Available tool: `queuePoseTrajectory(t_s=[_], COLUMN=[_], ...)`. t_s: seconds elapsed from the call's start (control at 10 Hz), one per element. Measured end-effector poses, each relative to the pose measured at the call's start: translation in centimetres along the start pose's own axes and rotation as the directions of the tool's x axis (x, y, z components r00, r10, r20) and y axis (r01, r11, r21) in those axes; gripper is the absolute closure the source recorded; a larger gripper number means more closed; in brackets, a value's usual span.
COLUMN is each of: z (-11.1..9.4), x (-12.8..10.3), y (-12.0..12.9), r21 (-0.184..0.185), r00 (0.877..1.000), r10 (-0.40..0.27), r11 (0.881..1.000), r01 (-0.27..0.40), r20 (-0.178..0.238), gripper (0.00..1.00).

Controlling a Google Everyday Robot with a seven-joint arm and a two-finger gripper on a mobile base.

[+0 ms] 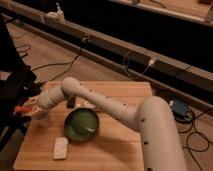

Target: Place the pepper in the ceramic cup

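Observation:
The red-orange pepper (pixel 21 109) sticks out to the left of my gripper (pixel 29 110), which is opening near the table's left edge. The small white ceramic cup (pixel 43 120) stands on the wooden table just below and to the right of the gripper, partly covered by the wrist. The pepper hangs left of the cup's rim, not inside it. My white arm reaches in from the lower right, across the table.
A round green bowl (pixel 81 123) sits right of the cup. A flat white block (pixel 61 148) lies near the front edge. A small dark object (pixel 70 102) stands behind the arm. Dark equipment (pixel 12 90) is beside the wooden table's (pixel 115 150) left edge.

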Motion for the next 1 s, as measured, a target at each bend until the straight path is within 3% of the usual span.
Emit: queuePoseTrajectory(t_s=[0.2, 0.3, 0.8, 1.0], z=[-0.8, -1.2, -3.2, -4.7], x=[0.5, 0.7, 1.8, 0.9], y=[-1.0, -1.2, -0.4, -0.7], r21=[0.031, 0.044, 0.079, 0.103], r00=[1.0, 1.0, 0.999, 1.0], r10=[0.003, 0.004, 0.041, 0.02], r11=[1.0, 0.999, 0.996, 0.995], r01=[-0.003, -0.004, -0.04, -0.017], r20=[-0.004, -0.008, -0.013, -0.022], gripper=[0.23, 0.2, 0.2, 0.2])
